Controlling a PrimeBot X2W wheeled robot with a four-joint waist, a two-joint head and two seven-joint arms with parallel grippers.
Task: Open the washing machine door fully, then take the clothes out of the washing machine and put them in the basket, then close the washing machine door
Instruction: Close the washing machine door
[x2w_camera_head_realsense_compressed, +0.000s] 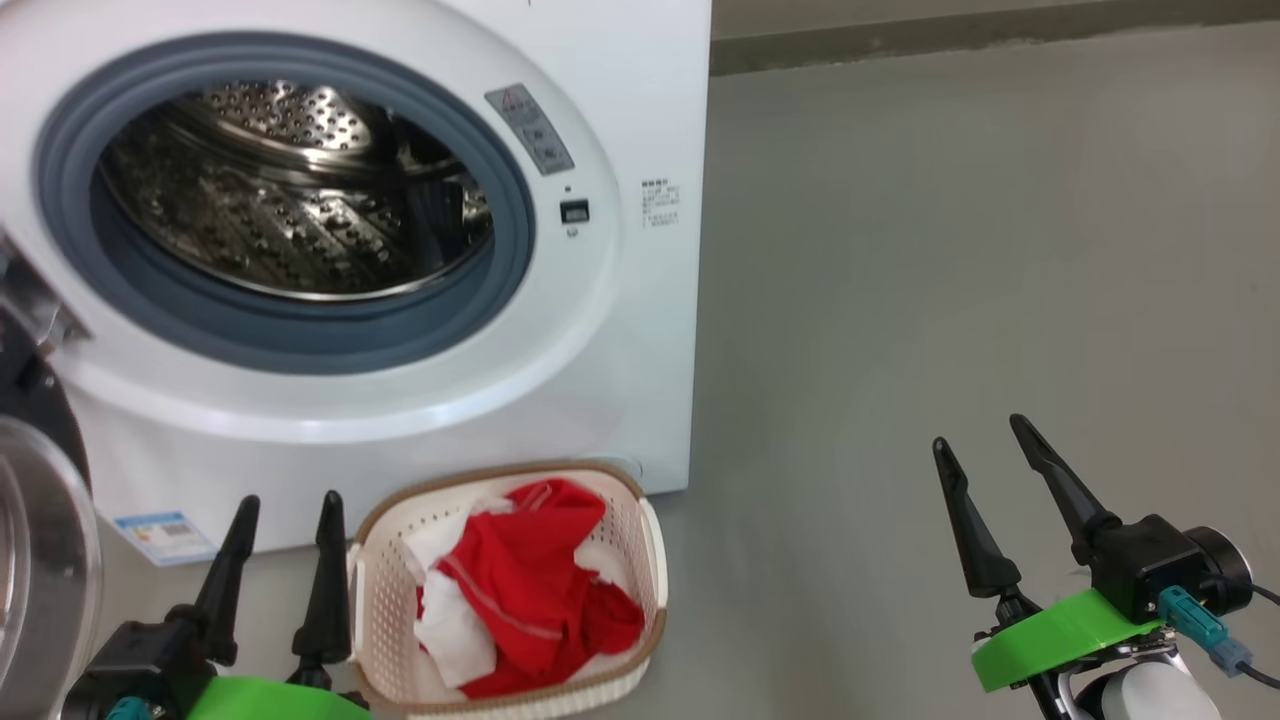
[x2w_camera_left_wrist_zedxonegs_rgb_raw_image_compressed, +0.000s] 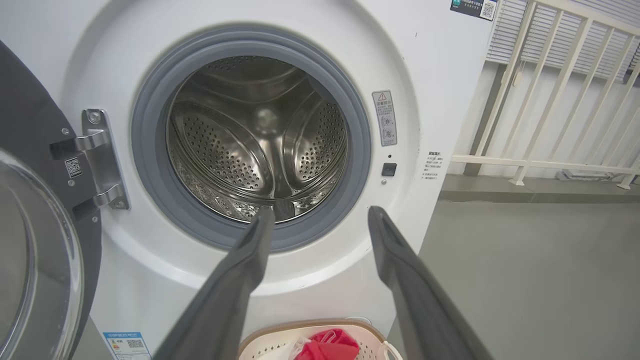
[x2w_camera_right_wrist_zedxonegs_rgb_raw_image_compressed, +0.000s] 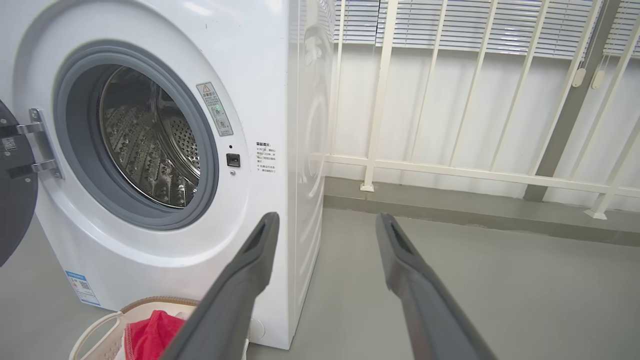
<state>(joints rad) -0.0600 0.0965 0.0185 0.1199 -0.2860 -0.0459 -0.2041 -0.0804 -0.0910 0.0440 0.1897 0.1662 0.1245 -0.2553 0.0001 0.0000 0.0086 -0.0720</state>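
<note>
Closest to me, my left gripper hangs with its two fingers spread and holding nothing, just left of the basket. My right gripper is likewise spread and empty, well off to the right above the grey floor. The basket sits on the floor close before the washing machine, and the red-and-white clothes lie heaped inside it. The washing machine door stands swung open at the left. Past the grey rubber ring I see the bare perforated steel drum. Farther back, a white railing runs to the machine's right.
</note>
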